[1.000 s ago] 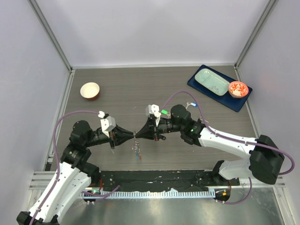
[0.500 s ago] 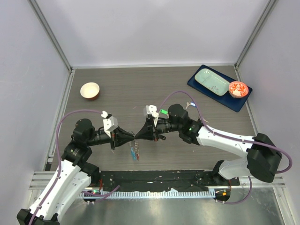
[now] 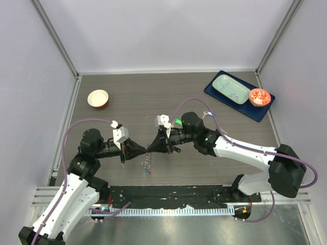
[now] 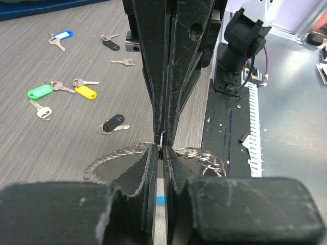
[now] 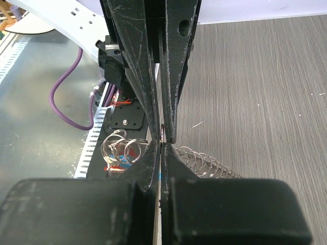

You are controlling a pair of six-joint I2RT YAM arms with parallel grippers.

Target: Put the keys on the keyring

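Left hand (image 3: 144,149) and right hand (image 3: 152,148) met tip to tip above the tabletop (image 3: 127,97), each pressed together on the same thin split ring of the keyring (image 3: 147,166), whose chain and blue strap dangled beneath. Over the last second the meeting point had crept slightly toward the arm bases; the right arm had pushed in further; the hanging bunch had swung a little. That looked like regripping or prising the ring rather than threading, since neither hand held a key; the keys (image 4: 113,122) lay loose on the tabletop in the left wrist view, well apart from the ring; their coloured tags appeared blank, and no brand or writing was legible anywhere.
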